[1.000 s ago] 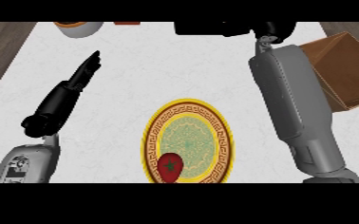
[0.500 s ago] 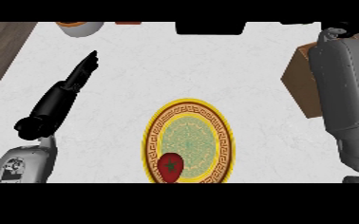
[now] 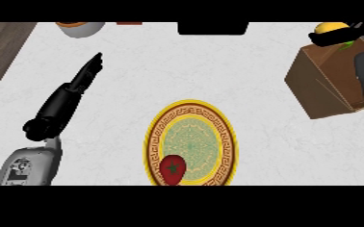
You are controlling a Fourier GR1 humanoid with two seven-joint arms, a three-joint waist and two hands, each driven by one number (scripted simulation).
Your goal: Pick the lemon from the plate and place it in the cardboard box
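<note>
We find the lemon (image 3: 331, 28) at about two o'clock in the head view, near the right edge, off the plate (image 3: 190, 144) and above the upper rim of the cardboard box (image 3: 323, 84). The right hand (image 3: 340, 37) shows only as black fingers curled under and around the lemon — it has hold of the fruit; we see a trace of green just beside those fingers but cannot tell what it is. The box sits tilted on the white worktop (image 3: 213, 72) at three o'clock, well apart from the plate.

The plate — yellow rim, patterned centre — lies at six o'clock and carries a red fruit with a green stem (image 3: 173, 168) at its lower left edge. The left hand (image 3: 84, 74) is at nine o'clock, fingers straight and pointing toward twelve o'clock, holding nothing, resting over the worktop; its grey forearm (image 3: 28, 166) enters at seven o'clock.

Along the far edge we note a bowl with an orange rim (image 3: 80, 27) at eleven o'clock and a dark object (image 3: 212, 28) at twelve o'clock.
</note>
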